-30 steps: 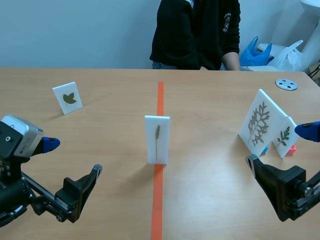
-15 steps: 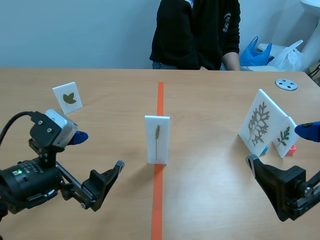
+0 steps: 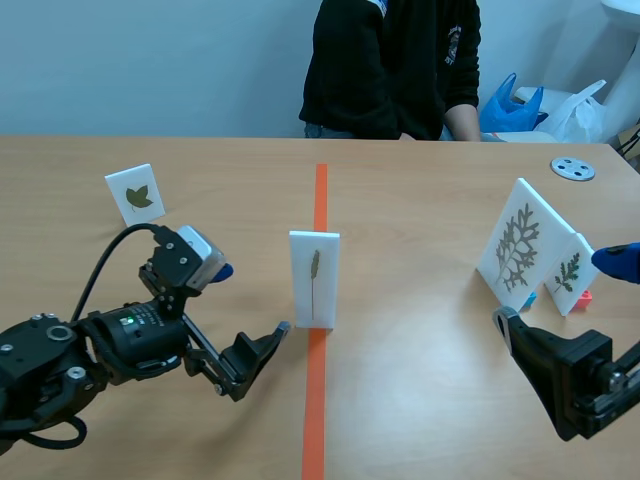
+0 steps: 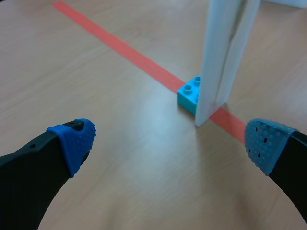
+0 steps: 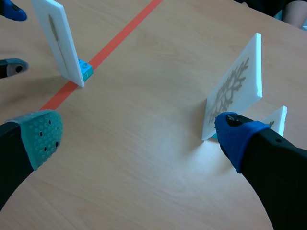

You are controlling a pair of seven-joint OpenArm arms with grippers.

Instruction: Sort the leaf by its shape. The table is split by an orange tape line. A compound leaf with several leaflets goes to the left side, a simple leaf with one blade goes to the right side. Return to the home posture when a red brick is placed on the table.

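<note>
Standing upright on the tape line (image 3: 320, 200) at mid-table, the card (image 3: 314, 278) rests in a teal brick (image 4: 189, 94), its long axis vertical and its printed face toward the robot; the leaf on it looks like one narrow blade, so I judge it bound for the right side. The left gripper (image 3: 252, 298) is low over the table just beside the card, its jaws spread wide with nothing between them; the right gripper (image 3: 560, 290) hangs well apart near the table's right edge, jaws likewise spread and empty; so the left arm is plainly the nearer.

From the left wrist, the card appears almost edge-on, ahead of the fingers and off toward the right-hand one, not yet between them; that edge-on lie is what matters, since fingers sliding forward would probably pass either side of the thin sheet and close on its broad faces; a small shift toward the card seems needed first, and a finger clipping the edge could tip it.
</note>
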